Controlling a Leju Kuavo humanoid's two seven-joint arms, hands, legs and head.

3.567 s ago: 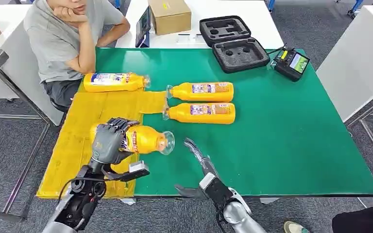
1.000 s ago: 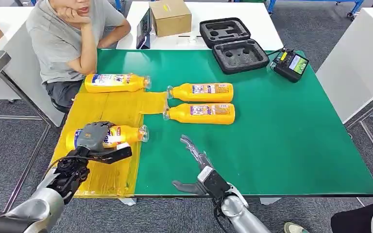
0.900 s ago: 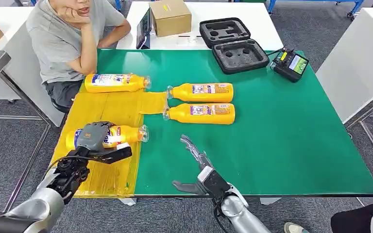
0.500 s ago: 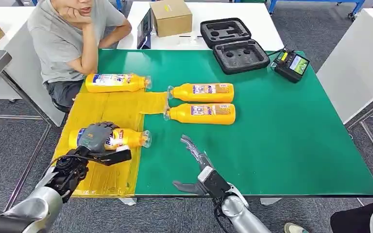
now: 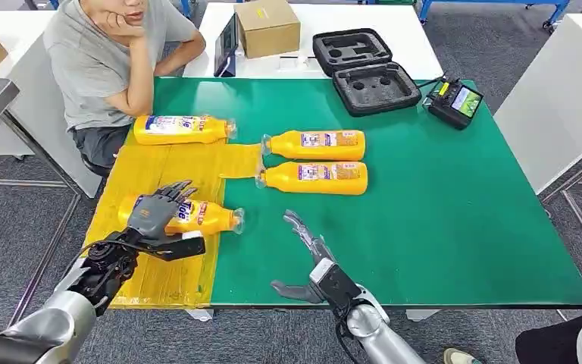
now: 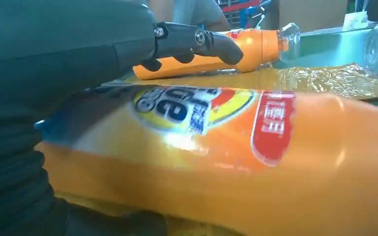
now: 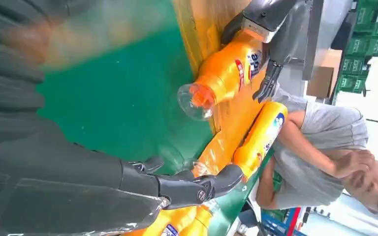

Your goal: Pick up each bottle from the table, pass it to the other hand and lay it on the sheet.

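On the yellow sheet (image 5: 167, 171), near my left edge of the green surface (image 5: 439, 220), I have a bottle (image 5: 197, 216) lying on its side, cap end poking just past the sheet's edge. My left hand (image 5: 154, 214) rests over its label end with the fingers fanned apart rather than wrapped; the left wrist view (image 6: 216, 162) puts the orange body right against the palm, fingers (image 6: 197, 42) lifted clear above it. I read that as the release at the end of a lay-down: the hand is spread and I would not call it a grip.

My right hand (image 5: 303, 254) hovers low over the green, wide and holding nothing, fingers pointing toward the waiting bottles.

Next, I judge, the left hand lifts straight off without rolling the bottle, since a round body on slick film could wander. Then the right hand reaches for the nearer of the waiting pair.

Count: four orange bottles. One under my left hand, one at the sheet's far edge (image 5: 182, 129), two side by side on the green (image 5: 314, 144) (image 5: 314, 177), necks at the sheet's corner. One person (image 5: 102, 53) sits beyond the sheet.
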